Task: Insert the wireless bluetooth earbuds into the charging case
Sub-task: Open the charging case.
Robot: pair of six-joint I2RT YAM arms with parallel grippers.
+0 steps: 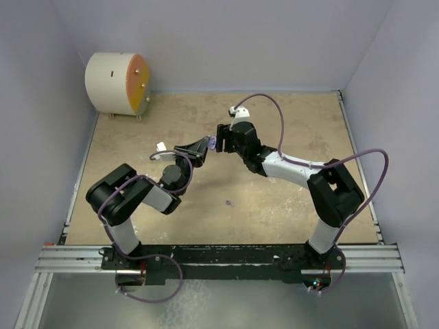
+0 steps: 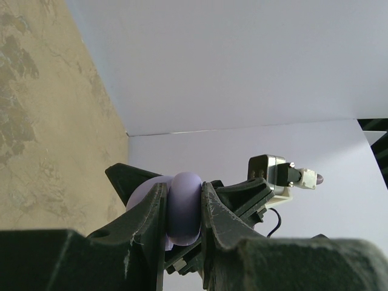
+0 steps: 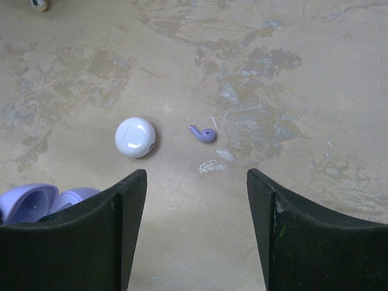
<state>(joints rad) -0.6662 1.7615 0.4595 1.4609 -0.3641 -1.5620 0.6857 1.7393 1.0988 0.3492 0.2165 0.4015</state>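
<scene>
Left gripper (image 2: 183, 193) clamps one lilac charging case (image 2: 185, 215) in mid-air, its inside hidden by the fingers. Right gripper (image 3: 196, 176) gapes wide, holding nothing. Below, on the tabletop away from its edges — one lilac earbud (image 3: 203, 134) lies flat, stem towards one closed white case (image 3: 134, 137) nearby.

Shows only part of the lilac case (image 2: 185, 206) from the left wrist, lower end buried between the left gripper (image 2: 183, 189) fingers. From the right wrist, loses that case to the left edge and behind a right gripper (image 3: 195, 172) finger. Crops a small pale thing (image 3: 37, 4) at the top edge, beyond telling. From above, leaves a speck (image 1: 230, 203) too small to name, half hides a white bit (image 1: 160, 146) behind the left arm (image 1: 130, 199).
</scene>
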